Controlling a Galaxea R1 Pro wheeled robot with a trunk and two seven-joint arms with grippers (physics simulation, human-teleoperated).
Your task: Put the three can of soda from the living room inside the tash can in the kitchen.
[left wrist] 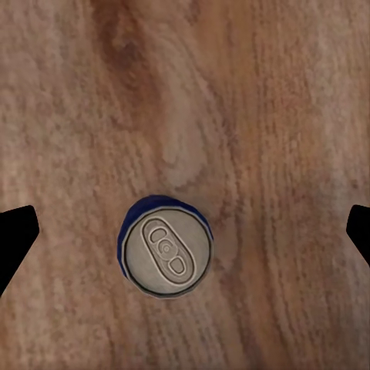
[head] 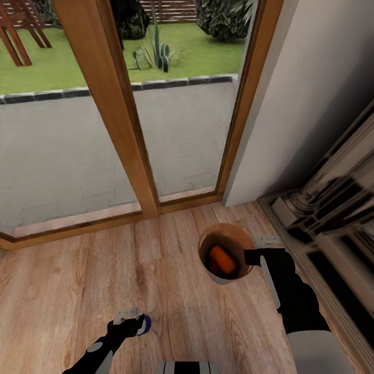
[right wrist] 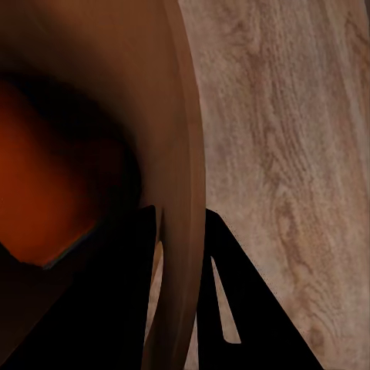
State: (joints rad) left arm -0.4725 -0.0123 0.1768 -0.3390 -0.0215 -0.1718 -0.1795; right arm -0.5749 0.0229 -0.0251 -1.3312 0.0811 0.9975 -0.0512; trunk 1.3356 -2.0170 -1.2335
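My right gripper (right wrist: 181, 254) pinches the trash can (head: 224, 277) rim; left gripper (left wrist: 185, 235), spread, should center over the blue can (left wrist: 164, 245) first.

The floor (head: 78, 280) was light wood planks. A wooden-framed glass door (head: 124, 104) showed a paved patio (head: 62, 145) and grass (head: 67, 67) outside.

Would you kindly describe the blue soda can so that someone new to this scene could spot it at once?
Start at the tall wood-framed glass doors and come down the plank floor toward the robot. The blue can stands upright there, between the open fingers of the left gripper. Unlike the orange can, it is outside the bin.
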